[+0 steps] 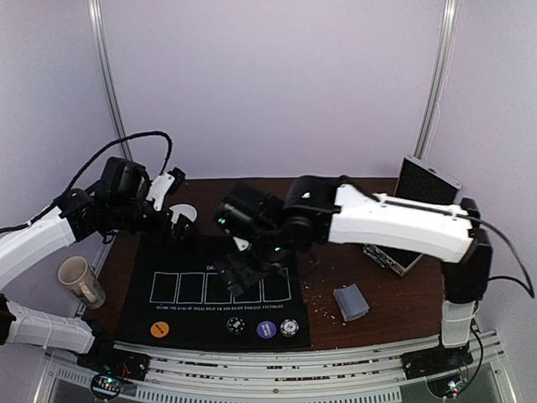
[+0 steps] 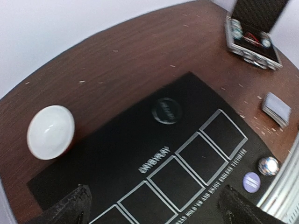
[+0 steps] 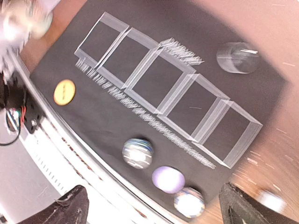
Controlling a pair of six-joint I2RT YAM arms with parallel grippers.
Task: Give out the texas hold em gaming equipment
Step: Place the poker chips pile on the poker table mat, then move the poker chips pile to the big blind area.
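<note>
Along the mat's [image 1: 180,315] near edge lie four chips: the orange chip [image 1: 159,329] at 7 o'clock, then the black-and-white chip [image 1: 236,326], the purple chip [image 1: 266,330] and the pale chip [image 1: 289,327], close together toward 5 o'clock. The deck [image 1: 351,302] lies back up on the bare table [image 1: 336,252] at 4 o'clock, off the mat. The mug [image 1: 81,281] is out at 9 o'clock. Five outlined boxes [image 1: 191,288] cross the mat's middle. The right gripper [image 3: 159,207] hangs above them, its fingers spread wide and holding nothing. Beyond the boxes, toward 12 o'clock, the clear disc [image 2: 166,110] lies flat on the mat. The left gripper [image 2: 156,212] hovers over the 11 o'clock corner (fingers likewise wide apart, nothing held). The bowl [image 2: 50,132] is just off that corner. The case [image 1: 419,210] stands open at 2 o'clock.
</note>
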